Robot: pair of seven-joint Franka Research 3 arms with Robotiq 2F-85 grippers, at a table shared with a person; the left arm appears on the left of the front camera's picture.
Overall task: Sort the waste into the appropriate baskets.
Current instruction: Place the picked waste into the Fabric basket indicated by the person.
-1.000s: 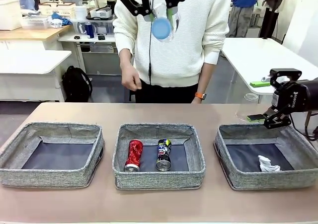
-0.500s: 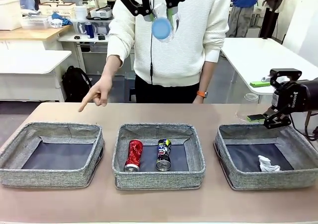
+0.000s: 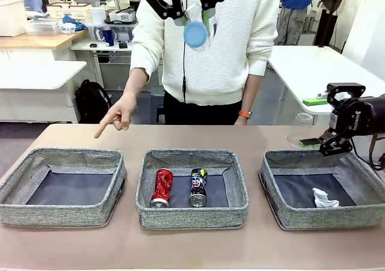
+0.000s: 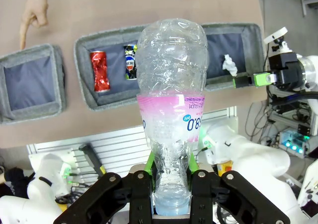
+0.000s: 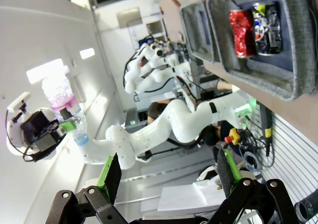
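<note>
High over the table, my left gripper (image 3: 195, 20) is shut on the neck of the clear plastic bottle (image 3: 196, 33) with the pinkish label (image 4: 171, 112), which stands out along the fingers. The red can (image 3: 162, 187) and the dark multicoloured can (image 3: 198, 186) lie side by side in the middle basket (image 3: 192, 218). A paper wad (image 3: 324, 197) lies in the right basket (image 3: 283, 214). The left basket (image 3: 63, 214) holds nothing. My right gripper (image 3: 314, 122) hangs open well above the near right end of the right basket, with the clear plastic cup (image 3: 300, 128) upside down on the table beyond the basket's far edge.
Across the table stands a person whose hand (image 3: 114, 118) points an index finger down toward the left basket's far edge. White tables with bins stand in the background. Bare tabletop (image 3: 192, 253) runs along the front of the baskets.
The person's hand swung out from beside the body to point toward the left basket, then held there. Both arms have stayed still.
</note>
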